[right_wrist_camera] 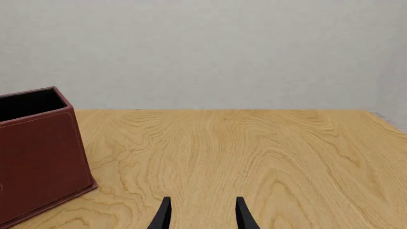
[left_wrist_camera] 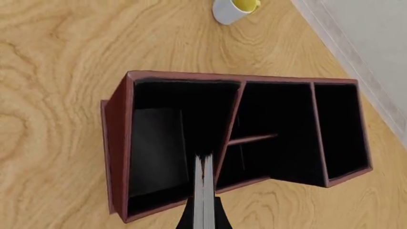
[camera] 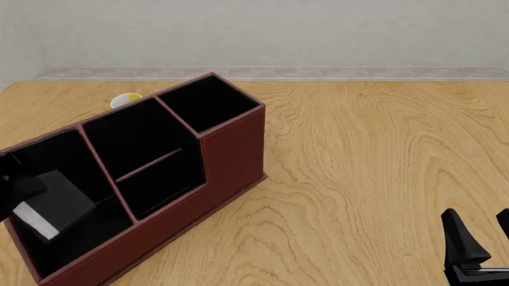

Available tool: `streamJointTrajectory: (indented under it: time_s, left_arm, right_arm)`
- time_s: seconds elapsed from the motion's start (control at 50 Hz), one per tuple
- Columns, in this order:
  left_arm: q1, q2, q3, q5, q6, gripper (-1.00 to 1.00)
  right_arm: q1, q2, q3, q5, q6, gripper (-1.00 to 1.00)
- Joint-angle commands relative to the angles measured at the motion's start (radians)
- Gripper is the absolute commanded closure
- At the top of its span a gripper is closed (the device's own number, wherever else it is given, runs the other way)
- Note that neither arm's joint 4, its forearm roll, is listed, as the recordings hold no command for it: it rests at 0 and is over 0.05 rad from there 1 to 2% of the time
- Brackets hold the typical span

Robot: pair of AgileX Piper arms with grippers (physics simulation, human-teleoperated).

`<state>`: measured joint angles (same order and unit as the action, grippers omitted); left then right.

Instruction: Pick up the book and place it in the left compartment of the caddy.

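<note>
Left gripper (camera: 18,192) sits at the far-left edge of the front view, mostly cut off, above the near-left end of the caddy (camera: 230,146). It grasps the book (camera: 54,207): black cover, thin white page edge facing near-left, tilted, its lower part already below the red-brown rim. In the left wrist view the book (left_wrist_camera: 203,191) is seen edge-on as a pale strip pinched between the dark fingers (left_wrist_camera: 184,220), directly over the left compartment (left_wrist_camera: 162,143).

Left compartment (camera: 80,229): widest end section, black inside, nearest the left arm. The book hangs within its opening; contact with the floor or walls cannot be told.

Caddy lies diagonally on the table (camera: 358,155), running from near-left to far-centre. Middle section has a thin red-brown inner divider (camera: 149,164); the small square end section (camera: 208,102) is at the far end. In the left wrist view all three sections of the caddy (left_wrist_camera: 117,124) show.

White cup (camera: 126,100) with yellow inside stands on the table just behind the caddy, partly hidden by its rim; the cup (left_wrist_camera: 234,9) shows upright in the left wrist view.

Right gripper (camera: 477,241) is at the near-right corner, low over bare wood, well apart from the caddy. Its claw (right_wrist_camera: 200,214) is released, fingers parted with nothing between. One end of the caddy (right_wrist_camera: 38,157) shows in the right wrist view.
</note>
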<state>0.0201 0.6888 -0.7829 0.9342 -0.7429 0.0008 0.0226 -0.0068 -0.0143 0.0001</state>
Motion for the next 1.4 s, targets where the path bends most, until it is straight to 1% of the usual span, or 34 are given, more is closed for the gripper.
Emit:
streamJointTrajectory:
  time_s: [0.02,0.3,0.54,0.7,0.88,1.4]
  left_arm:
    - [0.021,0.027,0.003,-0.037,0.030,1.00]
    - [0.044,0.059,0.028,-0.096,0.040,1.00]
    - [0.061,0.089,0.027,-0.130,0.048,1.00]
    - [0.072,0.105,0.044,-0.157,0.051,1.00]
    - [0.073,0.122,0.084,-0.193,0.057,1.00]
    - [0.098,0.182,0.123,-0.269,0.090,1.00]
  right_arm:
    - [0.000,-0.007,0.001,0.006,0.000,-1.00]
    - [0.000,-0.007,0.001,0.006,0.000,-1.00]
    - [0.000,-0.007,0.001,0.006,0.000,-1.00]
    - [0.000,-0.007,0.001,0.006,0.000,-1.00]
    - [0.000,-0.007,0.001,0.005,0.000,-1.00]
    - [0.000,-0.007,0.001,0.005,0.000,-1.00]
